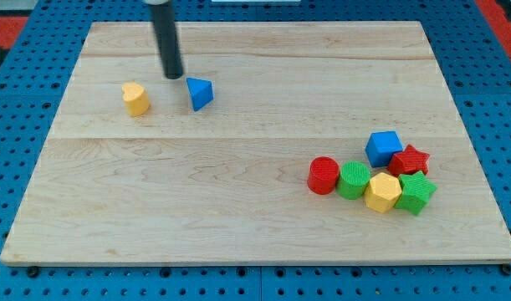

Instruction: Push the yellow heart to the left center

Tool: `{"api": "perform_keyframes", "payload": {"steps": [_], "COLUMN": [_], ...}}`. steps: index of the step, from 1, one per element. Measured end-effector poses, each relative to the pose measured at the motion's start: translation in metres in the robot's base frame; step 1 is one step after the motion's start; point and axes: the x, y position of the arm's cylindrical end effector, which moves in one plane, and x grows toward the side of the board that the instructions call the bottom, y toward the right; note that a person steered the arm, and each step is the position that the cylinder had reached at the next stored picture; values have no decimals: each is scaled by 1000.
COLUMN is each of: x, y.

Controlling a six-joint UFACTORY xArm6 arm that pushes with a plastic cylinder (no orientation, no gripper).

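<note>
- My tip (173, 77) rests on the wooden worktop (238, 217) near its top-left part, at the lower end of a straight dark rod that comes down from the view's top edge.
- The tool is only this plain rod: it has nothing that opens or closes, and it holds nothing.
- A blue triangular block (200, 93) sits just beside my tip, at about 4 o'clock from it; whether they touch I cannot tell.
- A small yellow block (135, 99) lies near my tip at about 8 o'clock, apart from it and from the blue triangular block. Its shape is hard to make out from here.
- Well apart, at about 4 o'clock from the worktop's middle, six blocks crowd together.
- In that cluster, a red cylinder (324, 175) is at the view's left, with a green ridged block (354, 179) touching it.
- A second yellow block (382, 192), many-sided in look, sits at the cluster's bottom, between the green ridged block and another green block (416, 193).
- A blue cube (383, 148) is at the cluster's top, with a red star (409, 159) just beside it at 4 o'clock.
</note>
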Motion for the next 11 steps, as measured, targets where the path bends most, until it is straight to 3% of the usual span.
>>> {"api": "perform_keyframes", "payload": {"steps": [1, 2, 7, 8, 9, 10, 11], "x": [35, 33, 96, 39, 28, 26, 25], "y": [38, 131, 34, 11, -3, 83, 129]}}
